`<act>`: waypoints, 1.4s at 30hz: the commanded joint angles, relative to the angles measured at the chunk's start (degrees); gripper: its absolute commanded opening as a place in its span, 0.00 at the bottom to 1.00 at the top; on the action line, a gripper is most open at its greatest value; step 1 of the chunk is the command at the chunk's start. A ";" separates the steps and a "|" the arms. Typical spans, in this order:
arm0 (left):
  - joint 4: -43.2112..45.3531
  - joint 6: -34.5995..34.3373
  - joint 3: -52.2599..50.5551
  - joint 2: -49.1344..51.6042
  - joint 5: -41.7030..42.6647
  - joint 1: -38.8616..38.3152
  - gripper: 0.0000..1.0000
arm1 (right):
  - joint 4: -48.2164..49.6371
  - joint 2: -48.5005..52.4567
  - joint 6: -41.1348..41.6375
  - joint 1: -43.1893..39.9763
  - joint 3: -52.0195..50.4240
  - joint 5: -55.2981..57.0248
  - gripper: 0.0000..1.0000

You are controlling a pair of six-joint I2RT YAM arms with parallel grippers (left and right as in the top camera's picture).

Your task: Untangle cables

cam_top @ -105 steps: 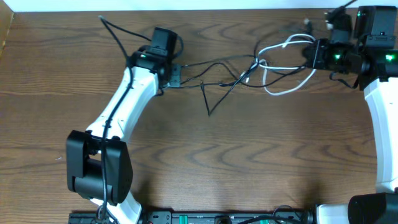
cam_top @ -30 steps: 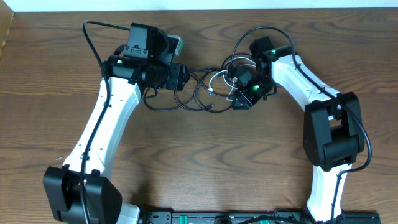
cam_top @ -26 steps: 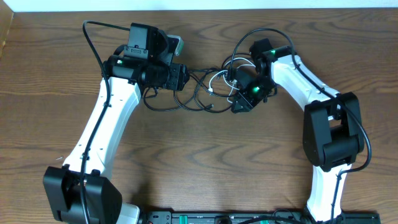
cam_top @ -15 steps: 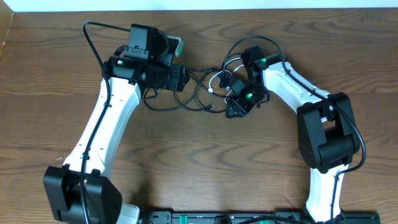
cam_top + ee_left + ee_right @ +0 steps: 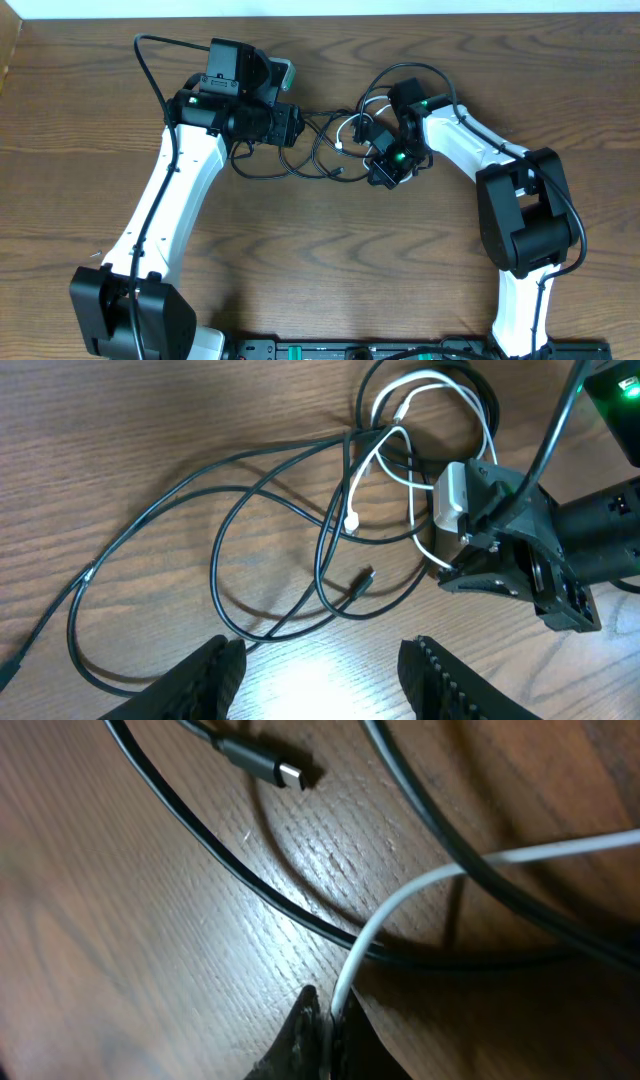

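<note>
**Left tool** (image 5: 325,660): released. Both fingers are partly open and well above the bench (image 5: 320,270), and nothing lies between them. It does not touch any cord.

**Right tool** (image 5: 322,1020): clenched, grasping the white cable (image 5: 500,863). The fingertips are pressed together on the cord at bench level. From the pinch the cord rises and curves away to the right in the right wrist view.

**Cables** (image 5: 325,148): a loose tangle of thin black and white cords. It lies flat on the bench between the two tools, just ahead of the left tool and reaching to the tip of the right tool.

- **White cable:** looped at the side of the tangle nearest the right tool. One free end with a small white plug (image 5: 352,520) hangs toward the middle of the heap, ahead of the left tool.
- **Black cables:** several wide overlapping loops spread from the middle of the tangle toward the left tool. One strand trails past that tool's left finger and off the lower edge of its view.
  - A small black plug (image 5: 363,579) lies inside the loops, just below the white plug.
  - In the right wrist view a black plug with a metal tip (image 5: 262,762) lies on the bench ahead of the clenched fingertips.
  - Another black strand passes just in front of the fingertips and crosses the white cable there. I cannot tell which of the two lies on top.
</note>
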 commanded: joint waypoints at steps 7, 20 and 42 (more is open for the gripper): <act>0.92 -1.31 -0.87 0.63 -0.52 0.13 0.56 | -6.78 -8.24 10.32 -2.97 14.19 -13.70 0.01; 1.99 -1.81 -0.87 0.63 -0.52 0.13 0.56 | -4.57 -18.99 27.67 -6.69 45.72 -12.74 0.01; 2.23 -1.79 -0.87 0.66 -0.55 0.13 0.56 | 15.93 -20.44 38.88 -17.79 65.85 0.39 0.01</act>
